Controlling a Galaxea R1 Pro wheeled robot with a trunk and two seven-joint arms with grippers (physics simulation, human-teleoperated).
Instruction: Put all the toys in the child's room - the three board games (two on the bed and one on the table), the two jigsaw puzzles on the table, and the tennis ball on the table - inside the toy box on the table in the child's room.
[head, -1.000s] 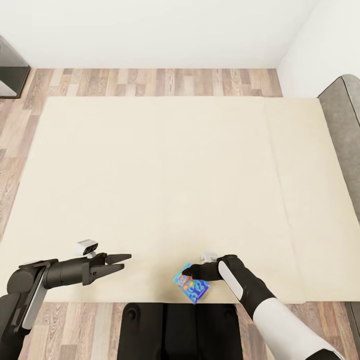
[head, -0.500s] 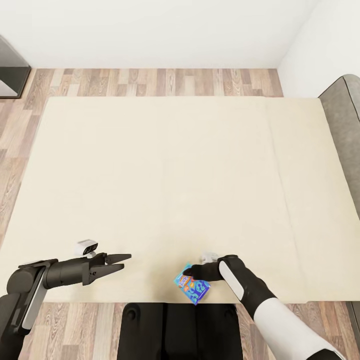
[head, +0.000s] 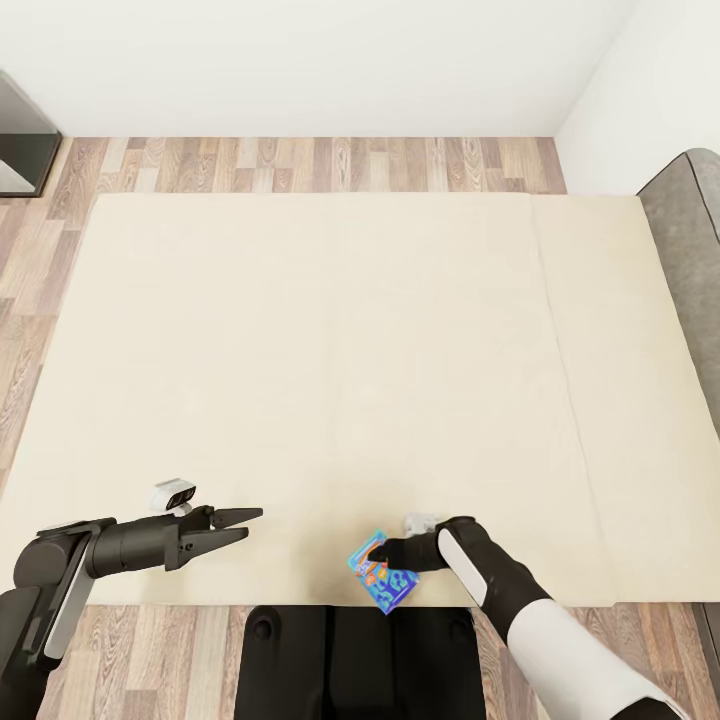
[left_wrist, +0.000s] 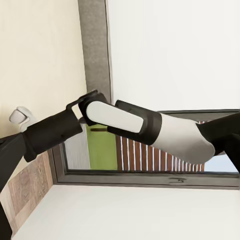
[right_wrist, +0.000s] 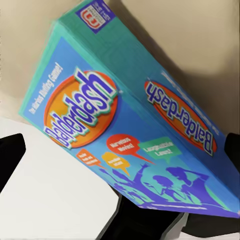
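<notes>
Cream mattress fills most of what we see from the head: the bed (head: 330, 370), split by one seam toward its right side, with wood plank floor (head: 300, 163) beyond it and white walls behind. Our left gripper (head: 243, 525) hangs over the near edge of the bed, its two fingers parted a little with nothing between them. Our right gripper (head: 385, 553) sits at the near edge too, closed on a small blue board game (head: 379, 574), which is tilted and reaches past the mattress edge toward our base. A grey upholstered piece (head: 690, 270) stands at the far right.

From the left wrist, we see our right arm (left_wrist: 130, 122) stretched across, white and black, with the bed's cream surface (left_wrist: 40, 55) to one side and a dark-framed window (left_wrist: 150, 175) behind it.

From the right wrist, the board game (right_wrist: 125, 125) lies close before us, a blue and teal box printed "Balderdash" on its face and its side, held slanted above the cream bed (right_wrist: 195, 55), with our dark fingers (right_wrist: 145, 220) at its lower edge.
</notes>
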